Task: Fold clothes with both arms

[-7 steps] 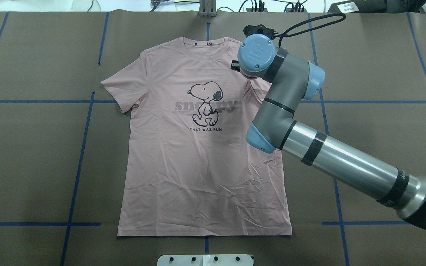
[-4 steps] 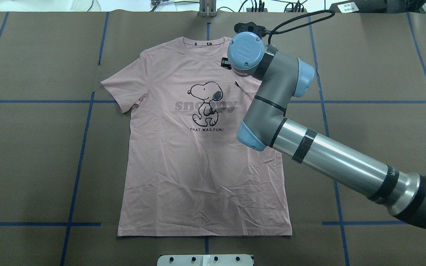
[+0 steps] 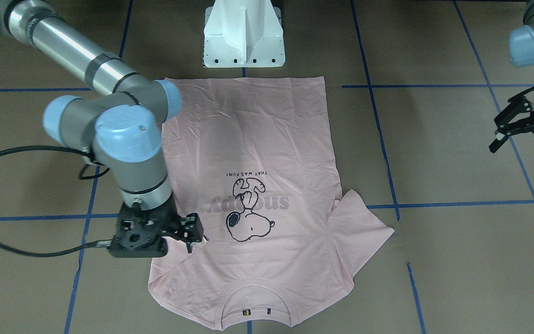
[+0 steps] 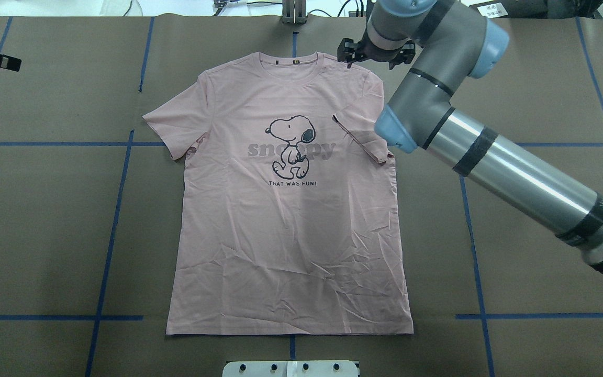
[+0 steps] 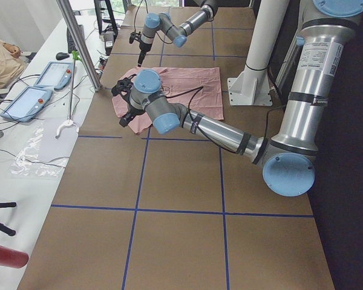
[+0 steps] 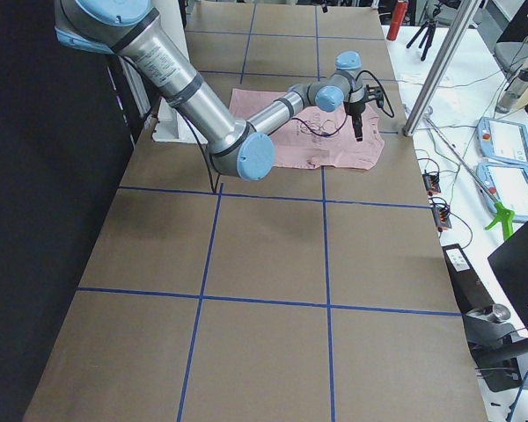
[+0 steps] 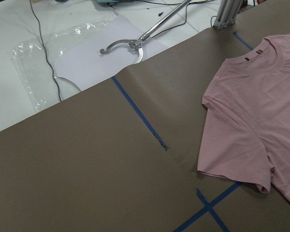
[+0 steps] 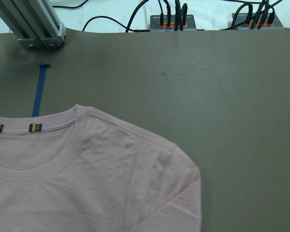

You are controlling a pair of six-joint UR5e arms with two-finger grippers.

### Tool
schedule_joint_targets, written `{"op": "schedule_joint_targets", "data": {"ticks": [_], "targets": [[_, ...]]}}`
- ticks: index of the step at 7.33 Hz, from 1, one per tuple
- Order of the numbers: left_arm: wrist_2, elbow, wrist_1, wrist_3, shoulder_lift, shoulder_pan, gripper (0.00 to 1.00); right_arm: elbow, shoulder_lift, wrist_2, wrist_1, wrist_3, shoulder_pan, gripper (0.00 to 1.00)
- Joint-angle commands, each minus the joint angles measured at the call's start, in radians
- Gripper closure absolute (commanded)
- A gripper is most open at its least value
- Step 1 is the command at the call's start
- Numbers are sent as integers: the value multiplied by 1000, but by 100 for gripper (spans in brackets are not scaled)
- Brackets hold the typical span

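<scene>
The pale pink short-sleeved T-shirt (image 4: 280, 235) lies flat on the brown bench (image 4: 45, 220), one sleeve folded inward near the right fingers (image 3: 189, 234), which are spread and empty. The left fingers (image 3: 499, 138) are wide, well away. It is likely soft, light and limp; pinch the hem corners.

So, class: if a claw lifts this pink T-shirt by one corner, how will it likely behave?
The T-shirt would probably sag and drape, not hold shape: its sleeve lies folded over the body. It likely weighs little, being thin and creased. Pushed, it would probably bunch up rather than slide over the brown paper.
</scene>
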Motion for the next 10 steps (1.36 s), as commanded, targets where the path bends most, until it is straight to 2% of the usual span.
{"op": "schedule_joint_targets", "data": {"ticks": [1,2,3,4,5,6,7,10], "targets": [[169,50,0,-255,-71,155,12,121,-156,307,0,-297,232,0],[245,117,-3,-308,-116,222,16,160,-234,392,1,-406,315,0],[330,212,-18,-323,-183,257,17,184,-297,425,1,-484,360,0],[344,320,-106,-382,-220,290,18,198,-321,413,5,-488,362,0],[405,405,-206,-463,-236,321,28,201,-321,411,5,-487,361,0],[469,459,-222,-541,-265,376,37,201,-322,411,6,-485,361,0],[516,475,-224,-553,-268,405,40,201,-322,411,6,-485,361,0],[519,528,-260,-554,-273,413,45,200,-324,411,8,-483,361,0]]}}
